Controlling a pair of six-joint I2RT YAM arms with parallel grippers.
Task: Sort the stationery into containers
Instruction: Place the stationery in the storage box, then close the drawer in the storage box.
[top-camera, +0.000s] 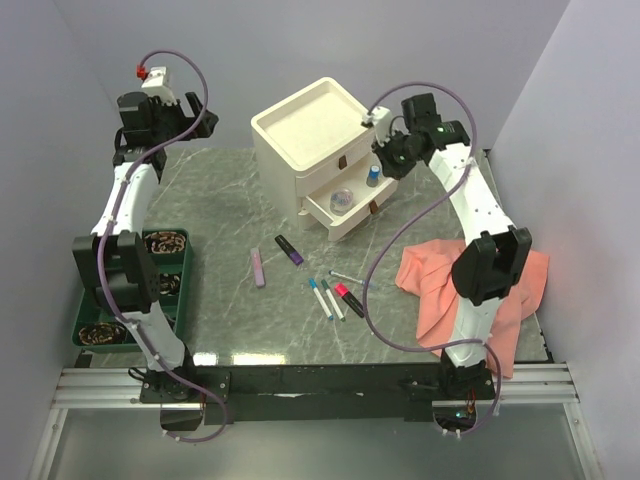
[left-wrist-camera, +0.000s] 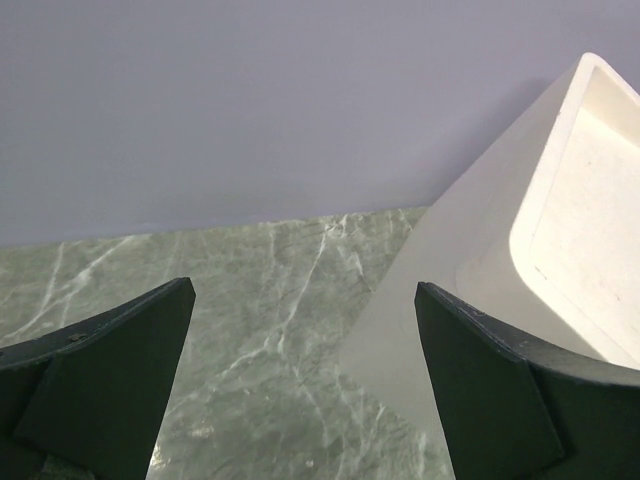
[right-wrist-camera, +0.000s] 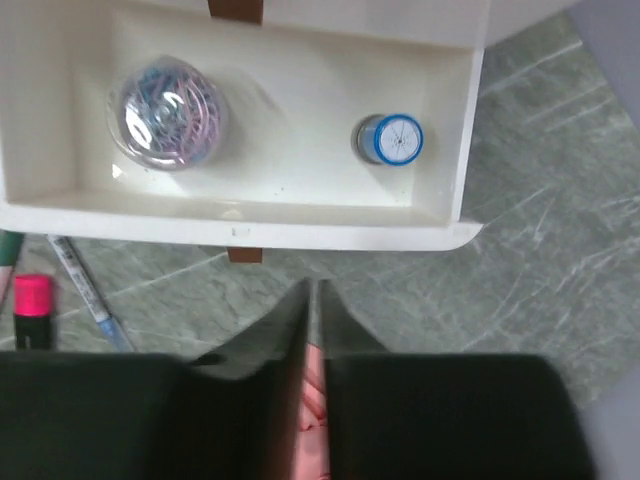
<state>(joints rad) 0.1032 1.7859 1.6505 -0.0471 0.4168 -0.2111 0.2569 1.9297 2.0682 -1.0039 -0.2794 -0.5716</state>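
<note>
The cream-white drawer box (top-camera: 305, 125) stands at the back of the table with its lower drawer (top-camera: 352, 222) pulled out. Inside the drawer (right-wrist-camera: 250, 225) lie a blue-capped vial (right-wrist-camera: 391, 139) and a clear round tub of coloured clips (right-wrist-camera: 167, 112). My right gripper (right-wrist-camera: 313, 290) hovers just in front of the drawer, its jaws almost together with nothing between them. My left gripper (left-wrist-camera: 300, 300) is wide open and empty, near the box's back left. On the table lie a lilac highlighter (top-camera: 259, 268), a purple highlighter (top-camera: 290, 250), blue-capped pens (top-camera: 321, 297) and a red-and-black marker (top-camera: 348, 299).
A salmon-pink cloth (top-camera: 440, 285) lies at the right, under my right arm. A dark green tray (top-camera: 181, 285) with round dark things sits at the left edge. The box has a recessed tray top (left-wrist-camera: 600, 200).
</note>
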